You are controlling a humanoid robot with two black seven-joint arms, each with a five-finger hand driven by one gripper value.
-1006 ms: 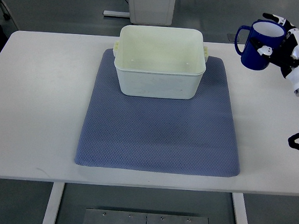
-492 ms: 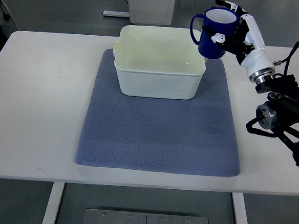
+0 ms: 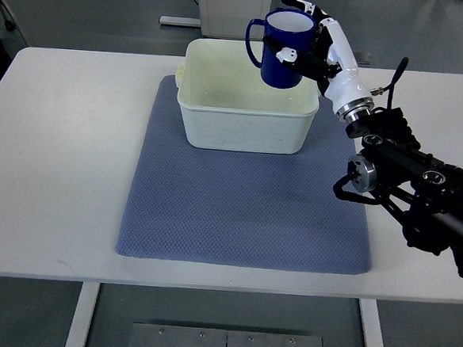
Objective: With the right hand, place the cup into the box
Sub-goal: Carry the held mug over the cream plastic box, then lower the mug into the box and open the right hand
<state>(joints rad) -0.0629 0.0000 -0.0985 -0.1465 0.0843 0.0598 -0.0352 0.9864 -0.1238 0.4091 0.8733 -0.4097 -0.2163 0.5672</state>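
A glossy dark-blue ceramic cup (image 3: 282,48) with a white inside and a loop handle was held upright in the air above the far right part of a cream-coloured rectangular plastic box (image 3: 243,129). It hung over the box's open mouth and had not been set down inside. Its handle pointed toward the picture's left.

The right hand (image 3: 316,44), white with black joints, gripped the cup from its right side. The fingers (image 3: 300,4) were curled around the cup's body and rim, with a white fingertip pressed against the blue wall facing the camera. Behind the hand, the white forearm ran down to a black jointed arm (image 3: 410,174) that came in from the picture's right edge and stretched across the right part of the tabletop.

The box stood on the far half of a blue-grey textured fabric mat (image 3: 245,210), its small side tabs showing at the left and right rims. The inside of the box appeared bare. The mat lay flat on a white rectangular tabletop (image 3: 57,169), roughly centred on it. Beyond the far edge of the tabletop, a white cabinet base (image 3: 231,7) stood on the grey floor.
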